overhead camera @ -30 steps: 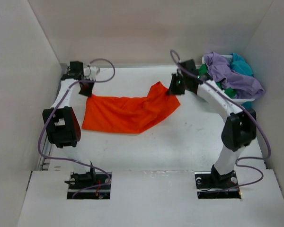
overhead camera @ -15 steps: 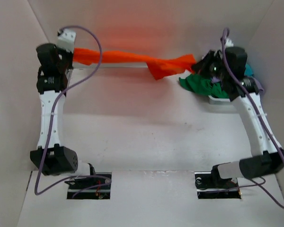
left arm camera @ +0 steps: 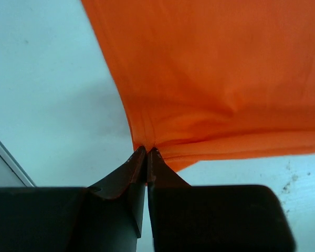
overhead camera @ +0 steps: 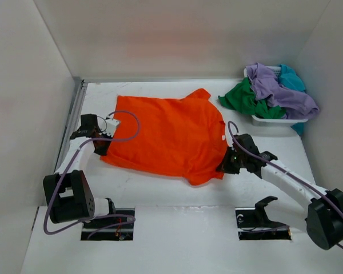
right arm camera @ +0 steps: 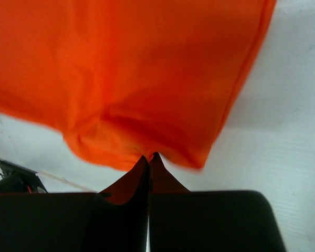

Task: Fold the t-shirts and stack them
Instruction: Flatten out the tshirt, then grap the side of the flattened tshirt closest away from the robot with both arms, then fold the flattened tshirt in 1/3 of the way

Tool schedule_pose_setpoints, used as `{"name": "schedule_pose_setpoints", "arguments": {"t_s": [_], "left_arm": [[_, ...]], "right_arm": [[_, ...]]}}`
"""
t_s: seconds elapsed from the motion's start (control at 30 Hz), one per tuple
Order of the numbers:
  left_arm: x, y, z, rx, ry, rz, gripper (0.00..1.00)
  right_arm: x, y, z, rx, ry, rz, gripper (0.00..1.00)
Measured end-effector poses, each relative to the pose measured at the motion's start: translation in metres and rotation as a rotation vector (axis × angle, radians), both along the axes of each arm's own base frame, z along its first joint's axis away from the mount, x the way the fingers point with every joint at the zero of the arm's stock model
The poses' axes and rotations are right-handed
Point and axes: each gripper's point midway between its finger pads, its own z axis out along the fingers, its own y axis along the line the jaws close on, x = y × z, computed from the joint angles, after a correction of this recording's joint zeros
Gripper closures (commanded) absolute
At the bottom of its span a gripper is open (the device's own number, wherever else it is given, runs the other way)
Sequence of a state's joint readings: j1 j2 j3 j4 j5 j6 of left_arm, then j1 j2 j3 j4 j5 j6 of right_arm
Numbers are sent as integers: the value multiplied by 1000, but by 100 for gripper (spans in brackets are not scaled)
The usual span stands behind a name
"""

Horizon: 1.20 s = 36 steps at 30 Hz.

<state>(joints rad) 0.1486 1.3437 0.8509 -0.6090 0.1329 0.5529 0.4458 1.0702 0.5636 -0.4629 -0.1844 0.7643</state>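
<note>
The orange t-shirt [overhead camera: 171, 134] lies spread flat on the white table in the top view. My left gripper [overhead camera: 101, 147] is shut on its near-left hem corner; the left wrist view shows the jaws [left arm camera: 147, 153] pinching orange cloth [left arm camera: 215, 79]. My right gripper [overhead camera: 226, 165] is shut on its near-right shoulder; the right wrist view shows the jaws [right arm camera: 149, 157] pinching orange cloth [right arm camera: 131, 73]. The lavender t-shirt [overhead camera: 277, 91], the green t-shirt [overhead camera: 240, 98] and the teal t-shirt [overhead camera: 290, 79] lie heaped in a basket at the back right.
The white mesh basket [overhead camera: 277, 120] stands at the back right by the right wall. White walls close in the table on the left, back and right. A metal rail [overhead camera: 73, 117] runs along the table's left edge.
Both arms had the orange t-shirt stretched high at the back; now it lies spread flat on the table and both grippers sit low at its near corners.
</note>
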Motion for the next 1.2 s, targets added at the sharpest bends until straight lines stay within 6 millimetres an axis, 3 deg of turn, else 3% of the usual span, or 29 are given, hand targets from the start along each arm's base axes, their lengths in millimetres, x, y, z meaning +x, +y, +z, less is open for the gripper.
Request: {"name": "schedule_pose_setpoints", "arguments": {"t_s": [0.33,0.43,0.57,0.73,0.97,1.07,1.1,1.13,1.2], "left_arm": [[-4,0,1,4,-5,-2,94],[7,-2,3,0,-17,0,94],[43,-3,7,-6,-69,13,94],[59,-2,3,-3,-95,31,94],[66,0,-19,28,-57,40,92],[66,4,-31,48,-28,52,84],[66,6,-34,56,-20,57,75],[67,8,-36,62,-13,62,74],[67,11,-37,81,-9,71,53]], "right_arm": [[28,6,-8,-19,-5,10,100],[48,7,-5,-34,-28,22,100],[85,7,3,-49,-75,26,100],[101,5,5,-63,-96,34,100],[106,1,-18,-100,-37,48,99],[113,-2,-26,-112,-19,46,84],[118,-3,-27,-117,-21,49,69],[121,-2,-27,-118,-22,49,68],[128,-1,-23,-123,-41,59,60]]}}
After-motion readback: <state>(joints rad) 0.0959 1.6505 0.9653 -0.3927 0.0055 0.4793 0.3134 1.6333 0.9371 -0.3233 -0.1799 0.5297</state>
